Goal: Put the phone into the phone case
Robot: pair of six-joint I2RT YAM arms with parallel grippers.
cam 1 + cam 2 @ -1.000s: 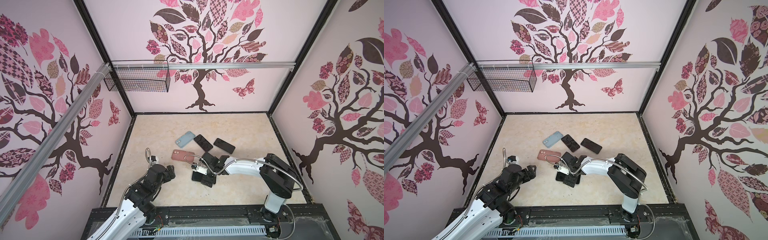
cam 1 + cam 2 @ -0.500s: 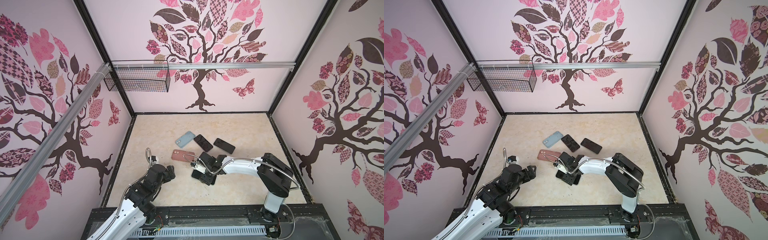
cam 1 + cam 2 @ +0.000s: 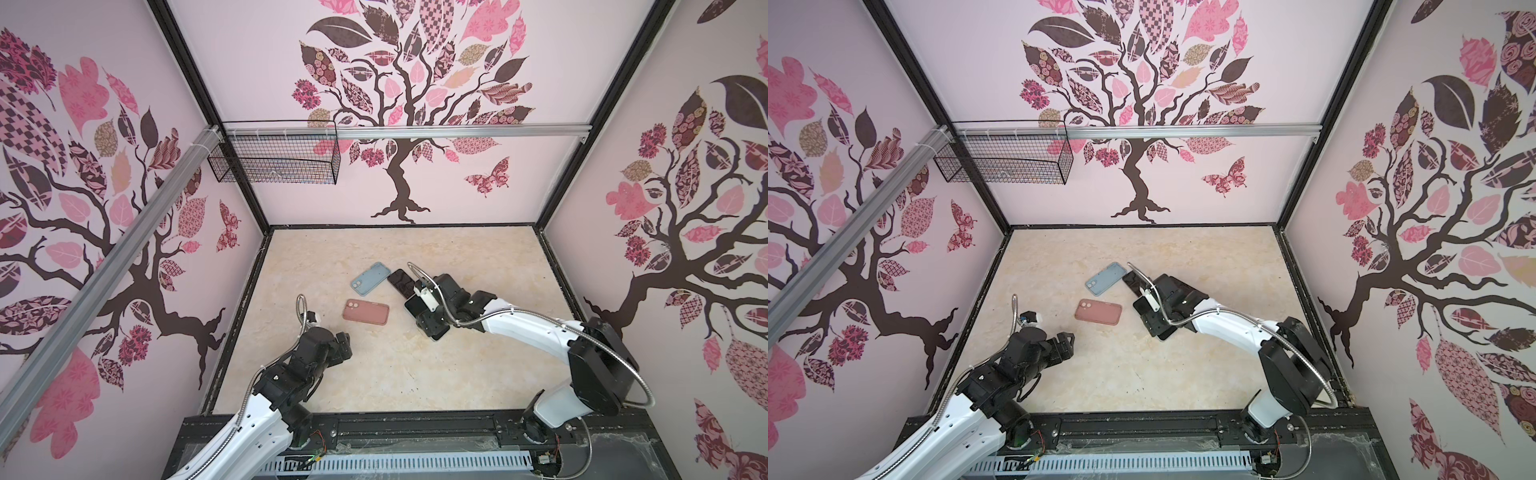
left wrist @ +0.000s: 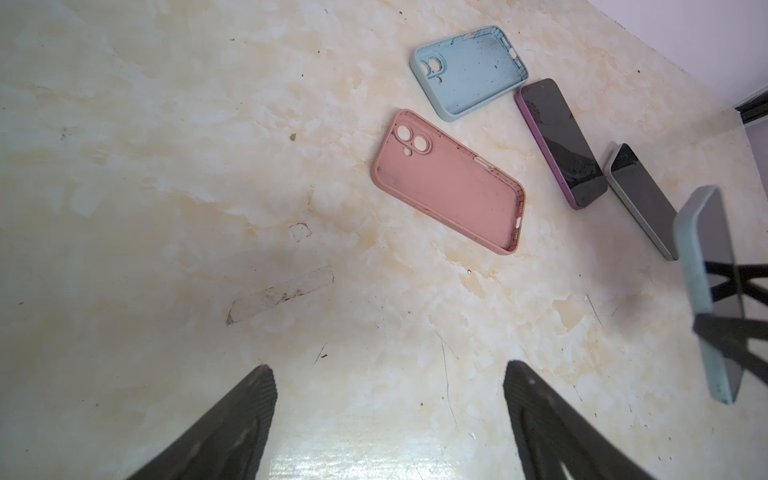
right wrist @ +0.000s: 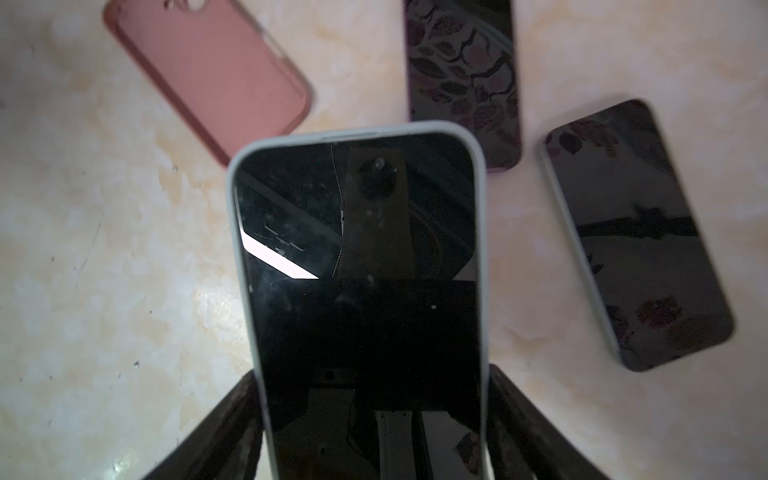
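In both top views the right gripper [image 3: 432, 322] is seen near the middle of the marbled table [image 3: 478, 257], clamped across the long sides of a phone [image 3: 415, 306]. The left gripper [image 3: 345, 344] is held nearer the front left, apart from everything. A pink case [image 3: 365, 312] lies between the two grippers, and a blue case [image 3: 370, 278] lies beyond it, just beside a purple-edged phone [image 3: 400, 282]. In the left wrist view the left gripper's fingers [image 4: 249, 415] are spread wide with nothing between them. Both loose cases are shown open side up, and a grey-edged phone [image 4: 642, 199] lies just beside the purple-edged one. The held phone is seen tilted, already wrapped in a pale case [image 4: 692, 266]; whether it touches the table cannot be told. In the right wrist view the dark screen fills the centre, framed by the pale case, and the right gripper's fingers [image 5: 232, 415] are pressed against both of its sides.
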